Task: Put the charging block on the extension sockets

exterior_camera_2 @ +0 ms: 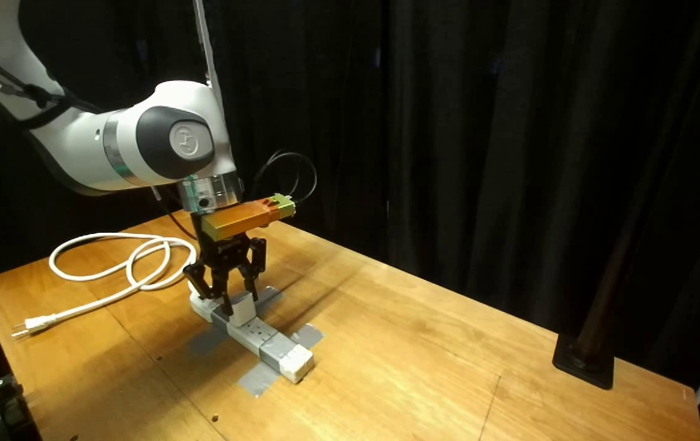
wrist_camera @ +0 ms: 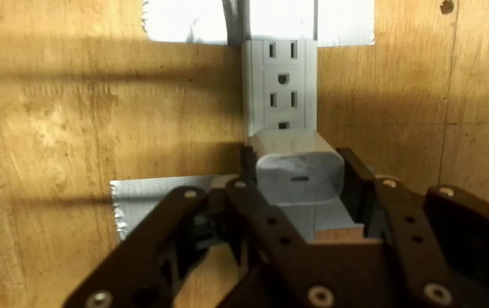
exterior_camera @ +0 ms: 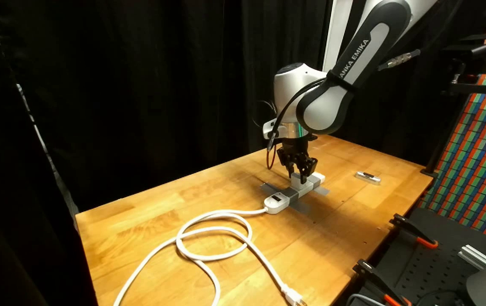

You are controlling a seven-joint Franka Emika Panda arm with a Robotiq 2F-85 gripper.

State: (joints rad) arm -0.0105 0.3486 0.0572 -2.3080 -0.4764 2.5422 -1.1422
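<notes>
The charging block (exterior_camera: 295,182) is a small white cube standing on the extension sockets (exterior_camera: 277,203), between my fingers. It shows in an exterior view (exterior_camera_2: 243,313), and its port face looks up in the wrist view (wrist_camera: 300,188). My gripper (wrist_camera: 298,160) points down, its fingers close against two opposite sides of the block; it looks shut on it. The white sockets bar lies taped to the table and also shows in an exterior view (exterior_camera_2: 296,362). Free outlets show beyond the block in the wrist view (wrist_camera: 282,85). The block's prongs are hidden; I cannot tell how deep they sit.
The white cable (exterior_camera: 213,256) lies coiled on the table (exterior_camera: 149,221). A small silver and dark object (exterior_camera: 368,177) lies beyond the bar. Clamps (exterior_camera: 415,231) grip the table edge. A black stand base (exterior_camera_2: 583,364) stands near a corner. Grey tape (exterior_camera_2: 258,380) crosses the bar.
</notes>
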